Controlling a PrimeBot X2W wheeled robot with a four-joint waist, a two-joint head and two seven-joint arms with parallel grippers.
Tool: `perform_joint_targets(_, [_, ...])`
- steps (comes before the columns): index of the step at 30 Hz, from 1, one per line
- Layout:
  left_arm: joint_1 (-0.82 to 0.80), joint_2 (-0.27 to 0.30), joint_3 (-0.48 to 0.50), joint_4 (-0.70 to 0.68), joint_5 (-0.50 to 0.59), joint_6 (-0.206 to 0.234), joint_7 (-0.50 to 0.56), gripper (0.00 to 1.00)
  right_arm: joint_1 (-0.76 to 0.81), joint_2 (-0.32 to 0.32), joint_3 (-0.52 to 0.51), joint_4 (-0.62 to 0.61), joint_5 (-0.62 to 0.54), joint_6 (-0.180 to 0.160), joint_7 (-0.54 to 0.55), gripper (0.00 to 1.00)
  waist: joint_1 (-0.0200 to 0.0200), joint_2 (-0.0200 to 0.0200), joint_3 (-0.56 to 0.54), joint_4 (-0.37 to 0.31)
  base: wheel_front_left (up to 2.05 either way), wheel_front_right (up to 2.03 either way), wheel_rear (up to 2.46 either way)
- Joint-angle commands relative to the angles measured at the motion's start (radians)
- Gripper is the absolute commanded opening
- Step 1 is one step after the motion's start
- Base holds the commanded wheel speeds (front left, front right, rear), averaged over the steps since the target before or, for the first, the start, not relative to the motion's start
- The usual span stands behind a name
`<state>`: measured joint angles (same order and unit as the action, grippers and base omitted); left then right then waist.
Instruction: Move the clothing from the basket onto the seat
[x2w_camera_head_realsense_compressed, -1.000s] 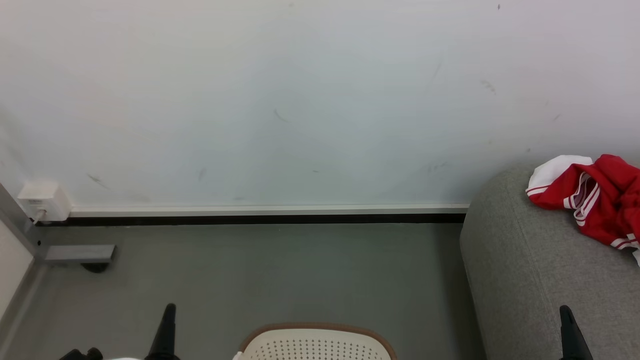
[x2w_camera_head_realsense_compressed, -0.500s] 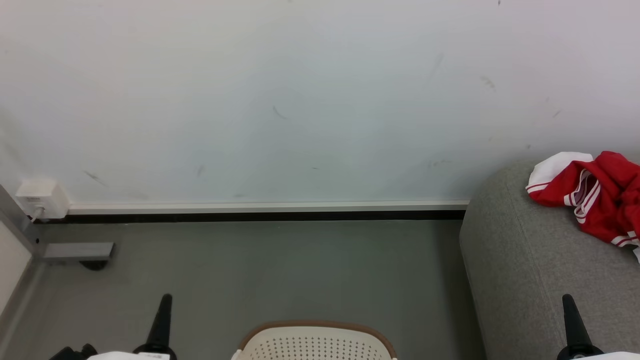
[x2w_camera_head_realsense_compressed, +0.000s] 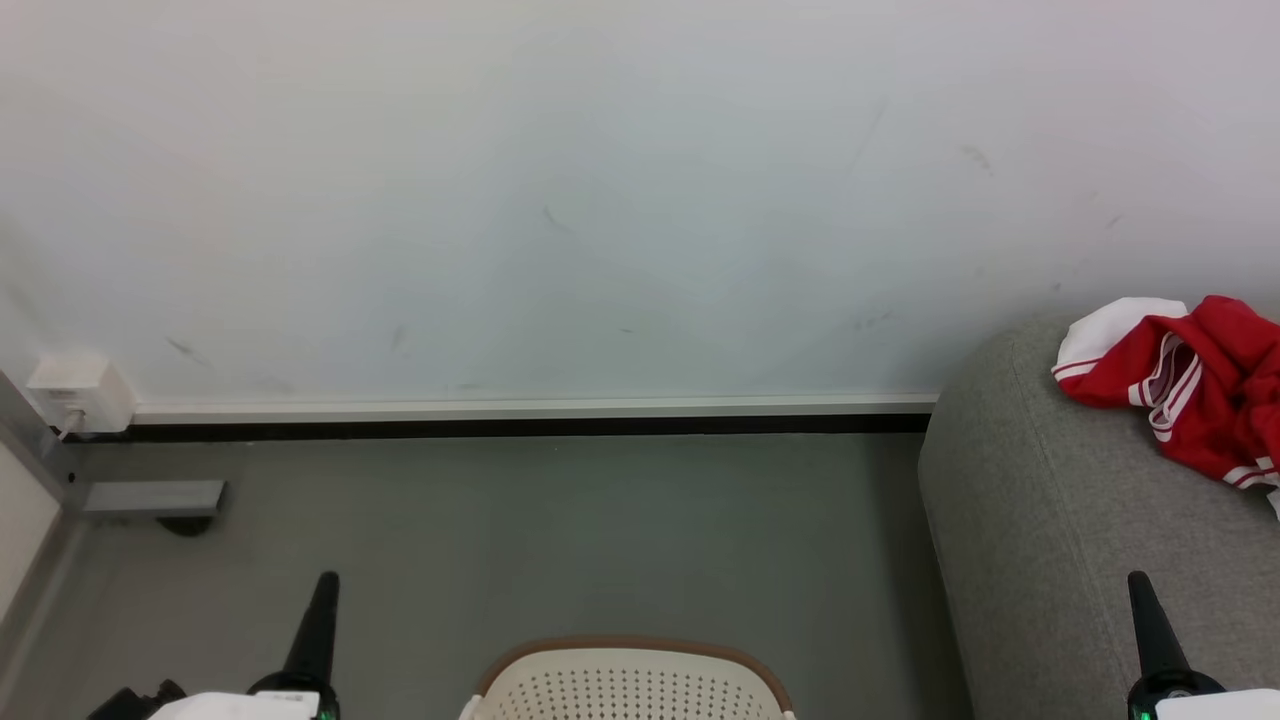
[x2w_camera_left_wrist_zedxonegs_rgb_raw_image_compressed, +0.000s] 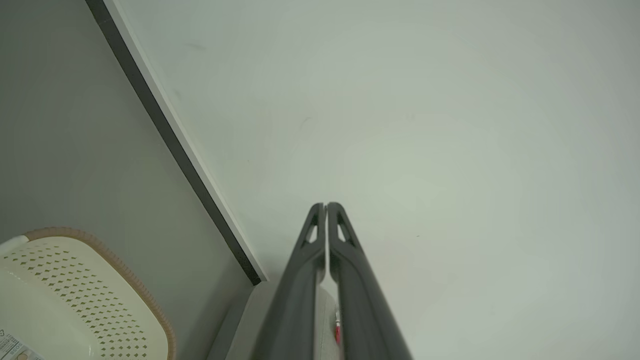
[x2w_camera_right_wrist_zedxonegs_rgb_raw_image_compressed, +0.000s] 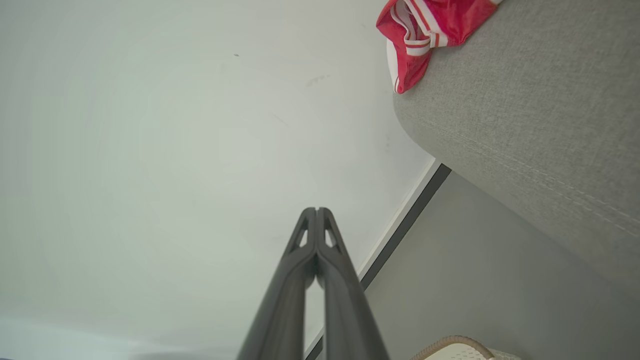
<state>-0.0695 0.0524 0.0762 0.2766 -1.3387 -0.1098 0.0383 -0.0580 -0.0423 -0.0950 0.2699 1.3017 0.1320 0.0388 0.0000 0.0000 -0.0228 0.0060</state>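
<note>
Change: both arms stand higher in the head view than a second ago, with pale wrist housings now in at the bottom edge. The whole picture has also slid slightly, so the camera has moved too.
Unchanged: clothing keeps its place on the seat, and the basket keeps its spot on the floor.
Meaning for the task: one red-and-white garment is already delivered. The arms look drawn back from the seat and free for another reach, though this is only a reading of the pose.
Left end effector: fingers pressed together tip to tip, pinching nothing, touching nothing, pointing toward the wall.
Right end effector: fingers likewise pressed together and empty, hanging in front of the seat's near side without contact.
Clothing position: crumpled on the seat's top near the wall, partly cut off by the right edge of the head view.
Basket position: on the floor between the two arms, just left of the seat.
Basket contents: interior mostly out of frame, so whether more fabric remains cannot be told.
</note>
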Motion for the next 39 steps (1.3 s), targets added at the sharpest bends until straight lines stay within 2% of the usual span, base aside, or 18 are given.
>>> perform_joint_targets(1, [-0.017,0.004,0.006,-0.012,-0.020,-0.006,0.006,0.00,-0.015,-0.011,-0.003,-0.009,0.022,-0.002,0.005,0.00,0.0000,0.0000,0.001,0.000,0.00,0.00,0.00])
perform_joint_targets(39, [-0.044,-0.001,0.041,-0.034,-0.279,-0.024,0.078,0.00,-0.058,-0.012,-0.022,-0.029,0.313,-0.002,0.077,0.00,0.0000,0.0000,0.025,-0.006,0.00,0.00,0.00])
